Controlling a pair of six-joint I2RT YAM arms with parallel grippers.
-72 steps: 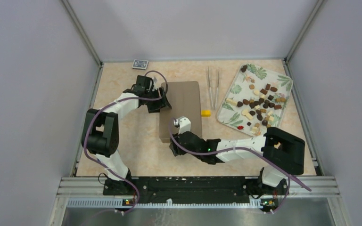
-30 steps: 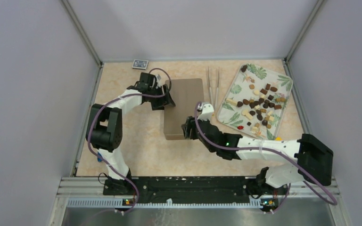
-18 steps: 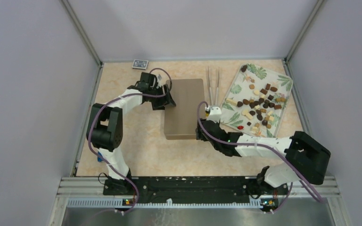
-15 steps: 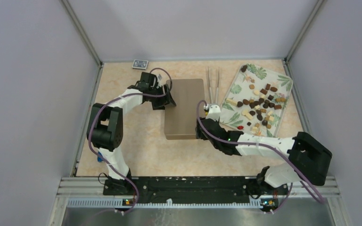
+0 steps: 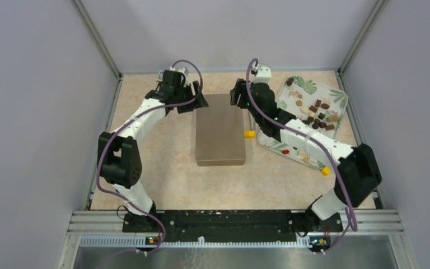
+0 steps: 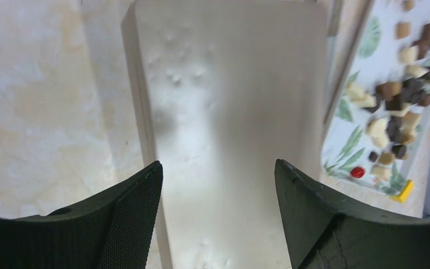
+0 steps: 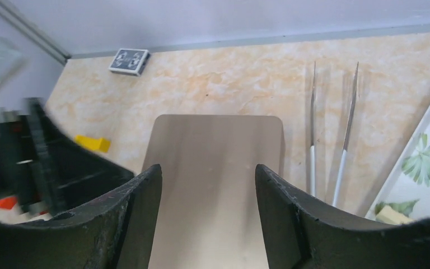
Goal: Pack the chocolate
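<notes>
The chocolate (image 5: 315, 114) is several small dark brown, mid brown and cream pieces lying on a leaf-patterned tray (image 5: 336, 95) at the right; it also shows in the left wrist view (image 6: 397, 106). A flat brown box (image 5: 220, 130) lies closed in the middle of the table. My left gripper (image 5: 198, 101) is open at the box's far left corner; in its wrist view (image 6: 218, 168) the jaws stand over the box (image 6: 229, 101). My right gripper (image 5: 235, 96) is open at the far right corner, over the box (image 7: 215, 162), jaws (image 7: 207, 168) empty.
One yellow block (image 5: 249, 134) lies by the box's right edge, another (image 5: 326, 170) beside the tray's near corner. Two tweezers (image 7: 312, 129) lie between box and tray, hidden under my right arm from above. A card deck (image 7: 129, 60) lies at the far left wall.
My right arm has swung from the box's near right edge up to its far right corner. My left gripper has moved from the box's left edge to its far left corner.
</notes>
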